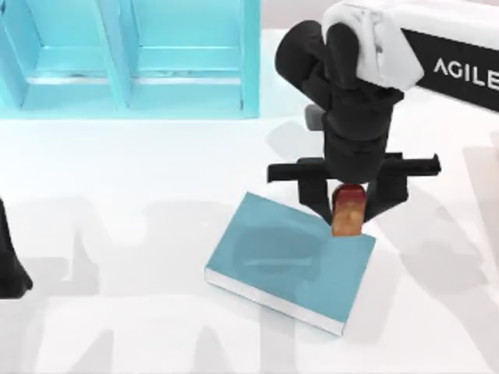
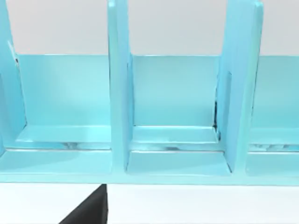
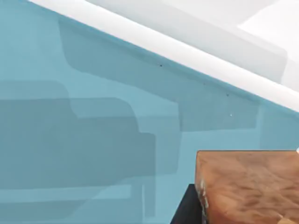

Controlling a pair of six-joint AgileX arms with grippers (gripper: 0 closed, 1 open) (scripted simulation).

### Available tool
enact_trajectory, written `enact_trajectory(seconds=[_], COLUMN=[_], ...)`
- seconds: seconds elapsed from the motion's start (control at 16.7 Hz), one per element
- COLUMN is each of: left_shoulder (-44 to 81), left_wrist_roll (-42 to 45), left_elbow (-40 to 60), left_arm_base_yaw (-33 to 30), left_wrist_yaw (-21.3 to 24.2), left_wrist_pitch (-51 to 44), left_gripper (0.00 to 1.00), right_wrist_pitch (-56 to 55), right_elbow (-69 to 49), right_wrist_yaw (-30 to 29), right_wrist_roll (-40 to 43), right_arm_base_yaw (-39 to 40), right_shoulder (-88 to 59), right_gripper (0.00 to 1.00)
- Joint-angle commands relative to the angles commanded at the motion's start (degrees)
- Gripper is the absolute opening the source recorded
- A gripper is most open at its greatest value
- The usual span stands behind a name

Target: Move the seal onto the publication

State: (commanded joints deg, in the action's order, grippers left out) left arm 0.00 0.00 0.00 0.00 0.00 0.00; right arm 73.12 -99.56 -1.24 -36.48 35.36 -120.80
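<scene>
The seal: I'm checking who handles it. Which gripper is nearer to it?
Right. The right gripper is around the seal, over the publication's corner. The left gripper sits far away at the table's left edge.

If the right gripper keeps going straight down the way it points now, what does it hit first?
Probably the publication: the right gripper, shut on the seal, points down over its far right corner. The seal's base would likely meet the cover first; the gap is unclear.
</scene>
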Motion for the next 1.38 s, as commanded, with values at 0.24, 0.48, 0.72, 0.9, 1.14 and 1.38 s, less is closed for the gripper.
enact_trajectory(seconds=[0.24,0.48,0.72,0.9,1.14,1.38], left_shoulder=[0.0,0.0,0.0,0.0,0.0,0.0], left_wrist_roll=[0.0,0.0,0.0,0.0,0.0,0.0], left_elbow=[0.0,0.0,0.0,0.0,0.0,0.0], left_arm_base_yaw=[0.0,0.0,0.0,0.0,0.0,0.0], left_wrist_yaw=[0.0,0.0,0.0,0.0,0.0,0.0], left_wrist_pitch=[0.0,0.0,0.0,0.0,0.0,0.0], left_gripper=[1.0,1.0,1.0,1.0,1.0,1.0], right_wrist_pitch=[-3.8,-4.0,-4.0,-4.0,-4.0,-4.0], right_elbow=[-1.3,-1.4,-1.4,-1.4,-1.4,-1.4], right_wrist_yaw=[0.9,1.0,1.0,1.0,1.0,1.0], right_wrist_roll=[-6.9,-7.2,-7.2,-7.2,-7.2,-7.2], right_arm_base_yaw=[6.7,7.0,7.0,7.0,7.0,7.0], right_shoulder=[-1.0,-1.0,-1.0,-1.0,-1.0,-1.0], right_gripper=[0.0,0.0,0.0,0.08,0.38,0.68])
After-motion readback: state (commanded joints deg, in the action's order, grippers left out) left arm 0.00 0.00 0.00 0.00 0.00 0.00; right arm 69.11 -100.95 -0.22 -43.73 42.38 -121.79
